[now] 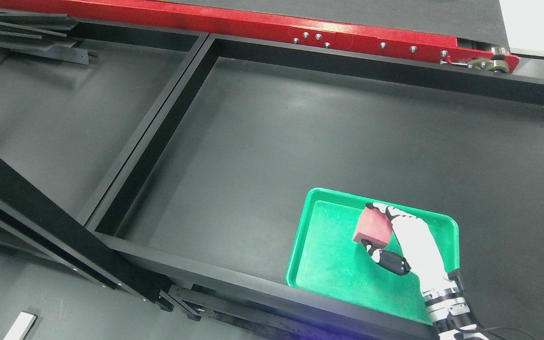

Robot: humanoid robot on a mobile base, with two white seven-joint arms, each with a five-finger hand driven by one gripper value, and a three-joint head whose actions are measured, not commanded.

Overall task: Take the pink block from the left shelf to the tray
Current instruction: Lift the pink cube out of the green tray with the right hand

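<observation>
A pink-red block (372, 227) is held over the green tray (333, 278), in the tray's upper middle. My right hand (370, 225) comes in from the lower right with its white palm behind the block, fingers above it and a dark thumb below it, shut on the block. Whether the block touches the tray floor I cannot tell. The tray lies on the dark table surface at the lower right. The left arm does not show.
A black frame (158, 118) divides the dark surface into a left bay and a larger right bay. A red rail (300, 33) with bolts runs along the back. Black beams (40, 212) cross the lower left. A small white strip (19, 327) lies at the bottom left.
</observation>
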